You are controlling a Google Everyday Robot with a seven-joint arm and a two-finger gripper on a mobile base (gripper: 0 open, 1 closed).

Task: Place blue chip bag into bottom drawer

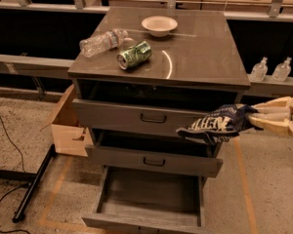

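The blue chip bag [216, 125] is dark navy with white lettering. It hangs in the air in front of the cabinet's right side, at the height of the two upper drawers. My gripper [256, 119] comes in from the right edge with cream fingers and is shut on the bag's right end. The bottom drawer [149, 219] is pulled out wide below, showing a bare grey wood-grain floor. The bag is above and to the right of that drawer's opening.
On the cabinet top lie a green soda can [134, 54], a clear plastic bottle [103, 41] and a white bowl [159, 25]. The two upper drawers [154, 118] stand partly open. A cardboard box [68, 126] sits left of the cabinet. Two bottles [271, 69] stand on the right ledge.
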